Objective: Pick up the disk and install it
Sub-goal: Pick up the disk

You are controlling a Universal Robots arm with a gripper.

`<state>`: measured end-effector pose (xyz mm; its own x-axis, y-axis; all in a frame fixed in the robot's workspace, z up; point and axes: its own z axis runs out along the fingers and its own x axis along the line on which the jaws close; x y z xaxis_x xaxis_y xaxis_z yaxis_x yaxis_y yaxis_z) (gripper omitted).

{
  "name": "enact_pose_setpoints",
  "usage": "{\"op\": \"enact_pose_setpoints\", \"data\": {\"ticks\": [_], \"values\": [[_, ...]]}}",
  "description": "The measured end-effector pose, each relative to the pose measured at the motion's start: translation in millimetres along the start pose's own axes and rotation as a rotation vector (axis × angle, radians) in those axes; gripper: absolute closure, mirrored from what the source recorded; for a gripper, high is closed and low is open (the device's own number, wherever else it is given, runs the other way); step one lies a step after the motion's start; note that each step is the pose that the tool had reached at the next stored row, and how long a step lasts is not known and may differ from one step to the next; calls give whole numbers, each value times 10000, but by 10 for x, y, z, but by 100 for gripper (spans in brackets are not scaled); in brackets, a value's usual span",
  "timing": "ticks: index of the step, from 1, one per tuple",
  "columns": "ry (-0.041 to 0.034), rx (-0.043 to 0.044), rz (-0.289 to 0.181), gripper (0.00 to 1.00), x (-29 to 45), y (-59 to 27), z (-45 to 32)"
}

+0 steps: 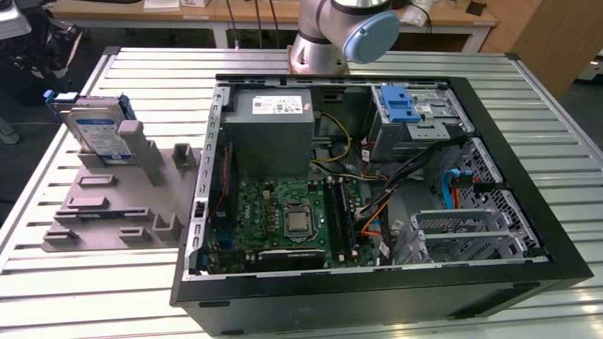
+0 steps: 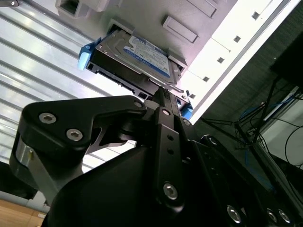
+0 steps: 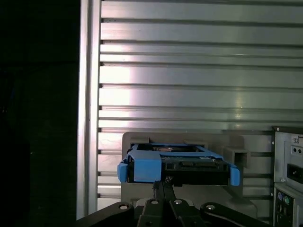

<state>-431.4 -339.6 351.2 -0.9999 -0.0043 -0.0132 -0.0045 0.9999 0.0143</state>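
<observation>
Jaws seen drawn tight together in both wrist views, nothing pinched between them. Disk caught dead ahead of jaws, just past tips, blue-framed edge turned toward them; contact cannot be told. Disk stood on edge, slotted in grey holder, labelled face seen in second wrist view. Holder laid on slatted metal tabletop, which is seen stretching on beyond disk from jaws. Open computer case set beside holder, off to one side of jaws' line, boards and cables exposed.
</observation>
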Motion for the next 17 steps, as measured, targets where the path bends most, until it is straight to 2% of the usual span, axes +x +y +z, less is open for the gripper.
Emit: {"op": "enact_pose_setpoints", "data": {"ticks": [17], "values": [[7, -6, -437, 89, 0, 0, 0]]}}
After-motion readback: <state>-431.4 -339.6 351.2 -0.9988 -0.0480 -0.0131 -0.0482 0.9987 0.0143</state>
